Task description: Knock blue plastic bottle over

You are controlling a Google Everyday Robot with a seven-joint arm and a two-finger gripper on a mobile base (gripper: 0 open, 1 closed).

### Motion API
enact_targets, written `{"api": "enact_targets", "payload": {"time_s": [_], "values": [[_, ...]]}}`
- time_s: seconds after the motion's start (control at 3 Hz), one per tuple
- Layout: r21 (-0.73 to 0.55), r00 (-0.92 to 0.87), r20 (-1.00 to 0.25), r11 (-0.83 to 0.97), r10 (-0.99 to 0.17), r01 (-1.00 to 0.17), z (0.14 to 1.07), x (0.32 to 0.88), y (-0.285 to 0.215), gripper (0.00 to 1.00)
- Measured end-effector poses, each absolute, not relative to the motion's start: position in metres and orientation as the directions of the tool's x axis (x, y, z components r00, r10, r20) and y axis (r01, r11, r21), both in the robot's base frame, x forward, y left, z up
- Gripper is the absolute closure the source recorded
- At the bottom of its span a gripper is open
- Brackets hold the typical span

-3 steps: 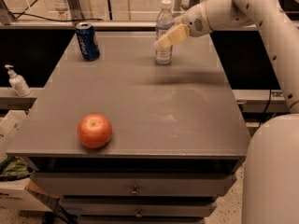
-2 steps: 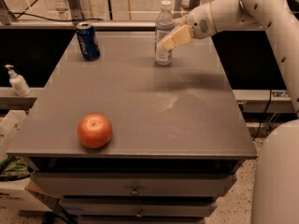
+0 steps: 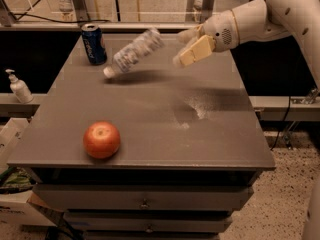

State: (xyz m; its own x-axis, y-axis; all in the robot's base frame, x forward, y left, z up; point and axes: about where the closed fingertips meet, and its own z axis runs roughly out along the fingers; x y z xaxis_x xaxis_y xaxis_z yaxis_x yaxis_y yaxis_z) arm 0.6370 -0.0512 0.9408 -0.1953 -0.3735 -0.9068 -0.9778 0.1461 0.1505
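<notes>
The blue plastic bottle (image 3: 134, 52), clear with a white cap and a pale printed label, is tipped far over to the left and blurred. Its cap end points down-left, close to the grey table (image 3: 150, 109), and a shadow lies under it. My gripper (image 3: 183, 47) is just to the right of the bottle's base end, above the far part of the table. It is open, empty and apart from the bottle. The arm reaches in from the upper right.
A dark blue soda can (image 3: 94, 44) stands upright at the far left of the table, just left of the bottle. A red apple (image 3: 101, 139) sits near the front left. A white pump dispenser (image 3: 18, 86) stands on a ledge left of the table. Drawers are below.
The bottle stood upright by the gripper before; now it has toppled to the left, towards the can. The gripper has swung slightly right behind it.
</notes>
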Motion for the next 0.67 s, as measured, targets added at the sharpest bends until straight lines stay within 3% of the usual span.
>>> {"api": "enact_targets", "payload": {"time_s": [0.67], "values": [[0.135, -0.168, -0.909, 0.111, -0.382, -0.985, 0.945, 0.599, -0.073, 0.00]]}}
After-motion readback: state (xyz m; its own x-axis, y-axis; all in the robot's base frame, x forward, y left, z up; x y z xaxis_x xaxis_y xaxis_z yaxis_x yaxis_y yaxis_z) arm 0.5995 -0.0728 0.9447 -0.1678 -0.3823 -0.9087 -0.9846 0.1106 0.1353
